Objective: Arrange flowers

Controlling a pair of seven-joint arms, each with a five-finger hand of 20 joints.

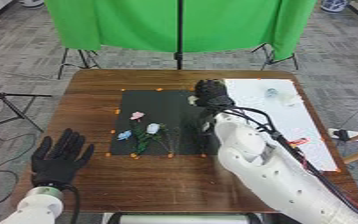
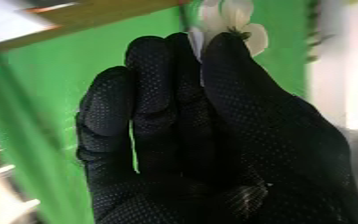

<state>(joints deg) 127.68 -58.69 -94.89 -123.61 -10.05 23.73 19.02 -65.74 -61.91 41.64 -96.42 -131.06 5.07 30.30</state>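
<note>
My right hand (image 1: 213,92) is over the back right of the black mat (image 1: 180,100), beside the white board. In the right wrist view, that hand (image 2: 189,125) pinches a white flower (image 2: 257,39) between its thumb and fingers; its petals stand out past the fingertips and the stem is hidden. A pink flower (image 1: 137,115), a blue flower (image 1: 124,135) and a white flower (image 1: 153,128) lie together on the left part of the mat, green stems toward the front. At the table's left front, my left hand (image 1: 58,157) is open, fingers straight, holding nothing.
Orange marks dot the edges of the mat. The white board (image 1: 313,122) at the right bears a pale bluish item (image 1: 271,92) and a whitish item (image 1: 293,100). A green cloth (image 1: 140,25) hangs behind the brown table (image 1: 91,95).
</note>
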